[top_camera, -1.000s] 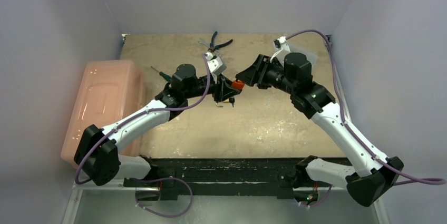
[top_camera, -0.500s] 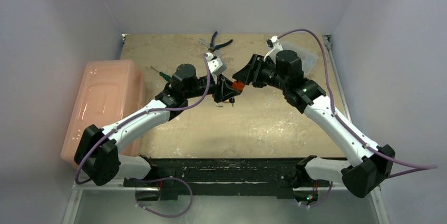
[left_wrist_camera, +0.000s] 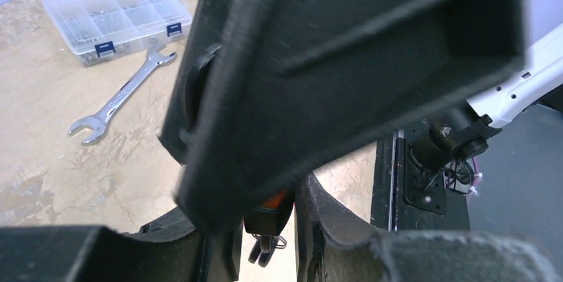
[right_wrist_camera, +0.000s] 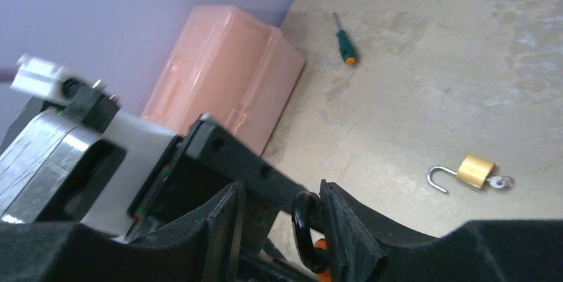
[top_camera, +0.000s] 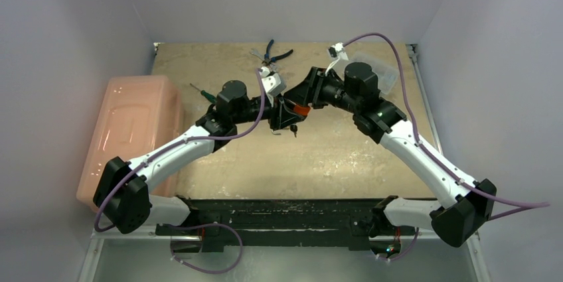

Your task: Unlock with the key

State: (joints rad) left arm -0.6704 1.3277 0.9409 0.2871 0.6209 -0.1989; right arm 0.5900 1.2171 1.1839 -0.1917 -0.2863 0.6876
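Overhead, both arms meet above the middle of the worktop (top_camera: 332, 162). The left tool (top_camera: 291, 113) is clamped on an orange padlock (top_camera: 300, 107), clear of the surface, and the right tool (top_camera: 297, 99) is up against it from the other side. A pink box (top_camera: 129, 129) sits beside the worktop's left edge; pliers (top_camera: 277, 52) lie at the far edge.

From the left wrist, the padlock's body sits wedged between the left fingers (left_wrist_camera: 325, 229), with keys (left_wrist_camera: 264, 250) dangling under it. A spanner (left_wrist_camera: 123, 99) and a clear organiser (left_wrist_camera: 116, 20) lie beyond.

From the right wrist, the right fingers (right_wrist_camera: 342, 229) stand apart on either side of the black shackle (right_wrist_camera: 304, 225); whether they press it I cannot tell. A brass padlock (right_wrist_camera: 475, 170), its shackle open, lies on the worktop, well apart from a green screwdriver (right_wrist_camera: 345, 42).
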